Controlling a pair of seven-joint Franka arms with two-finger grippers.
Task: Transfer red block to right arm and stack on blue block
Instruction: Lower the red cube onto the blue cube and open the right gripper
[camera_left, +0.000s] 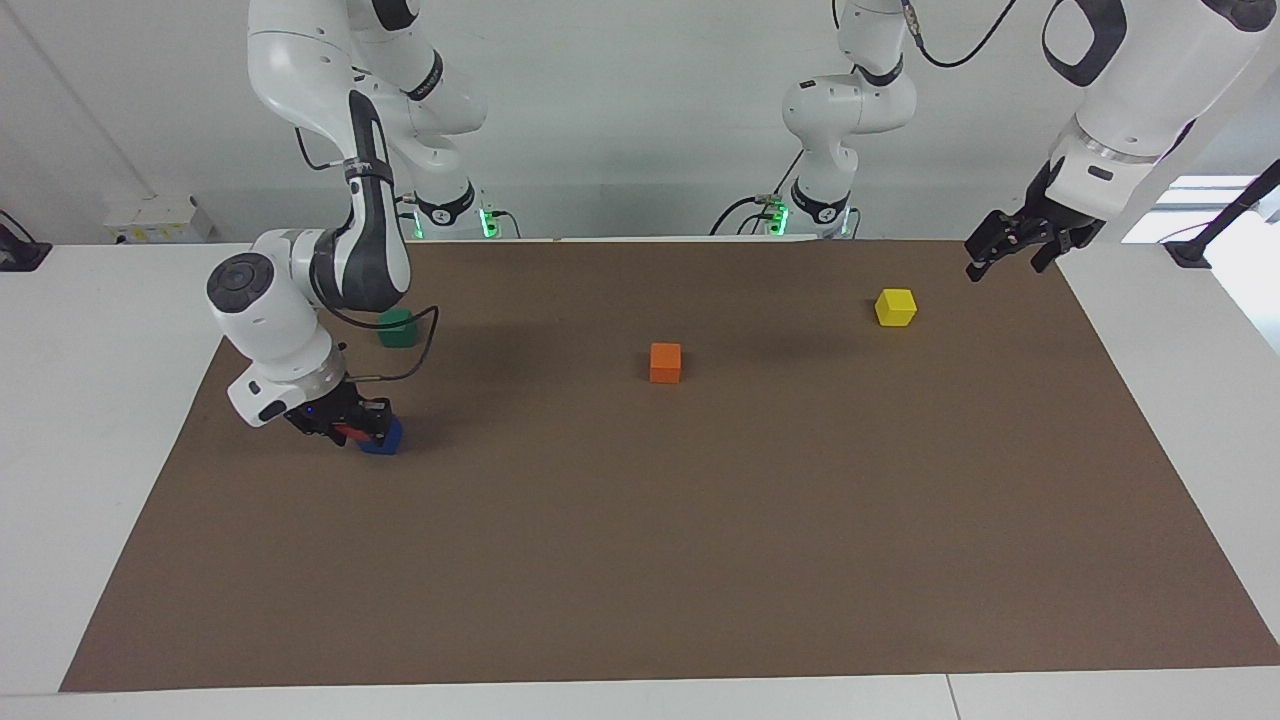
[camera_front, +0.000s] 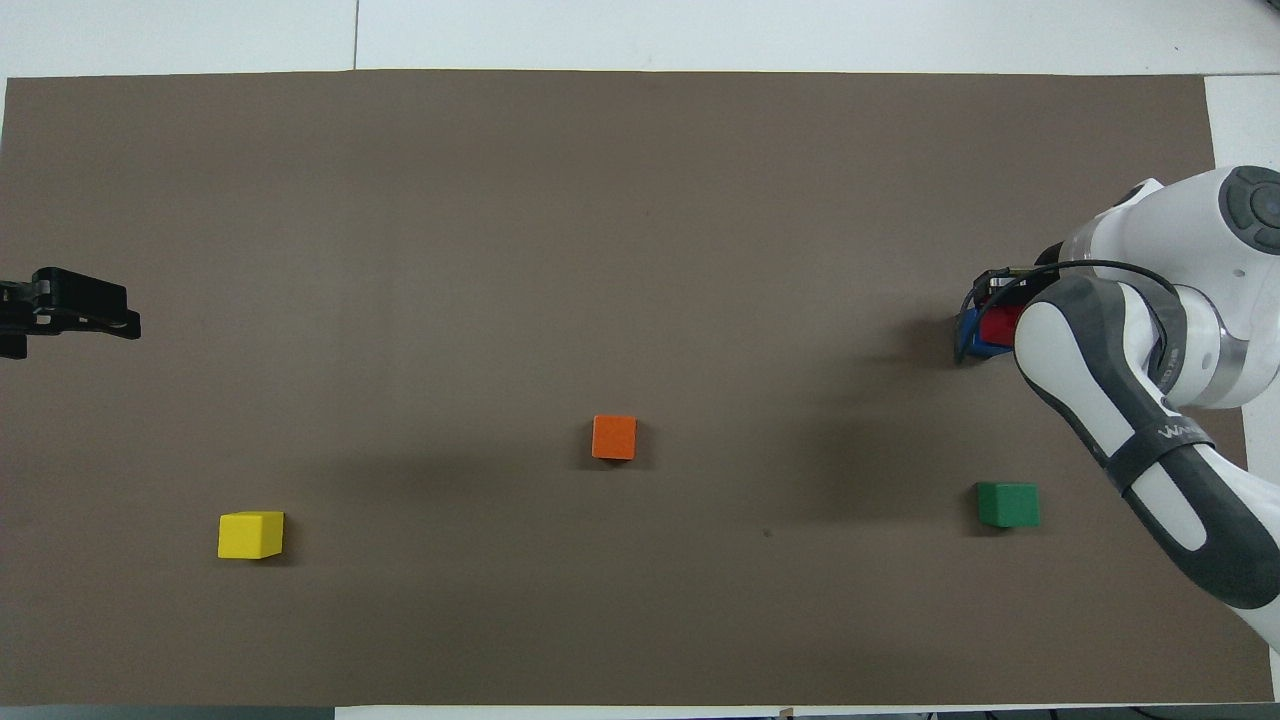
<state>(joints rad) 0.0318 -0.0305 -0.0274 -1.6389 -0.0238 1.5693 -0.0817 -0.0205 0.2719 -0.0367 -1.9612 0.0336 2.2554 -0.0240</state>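
**Red block held at the blue block by the right arm**

At the right arm's end of the table, the right arm (camera_left: 300, 330) bent down over the brown mat (camera_left: 700, 560), its white wrist low above the surface. The right gripper (camera_left: 352, 432) was clamped on the red block (camera_left: 350, 434), its black fingers on either side of the cube. The red block sat directly over the blue block (camera_left: 385, 437), which rested on the mat; from the facing view the two cubes looked to be in contact, though the gripper hid most of the join. In the overhead view the red block (camera_front: 998, 323) showed just above the blue block (camera_front: 975, 335), both half covered by the arm's forearm.

Nearer to the robots than this pair stood the green block (camera_left: 397, 327), apart from them and partly hidden by the arm's elbow and cable.

Around the middle of the mat lay the orange block (camera_left: 665, 362), on its own, well clear of the others.

Toward the left arm's end of the table sat the yellow block (camera_left: 895, 307), nearer to the robots than the orange one.

The left arm waited at that end, its left gripper (camera_left: 1005, 252) raised over the edge of the mat near the yellow block, fingers spread apart and holding nothing.
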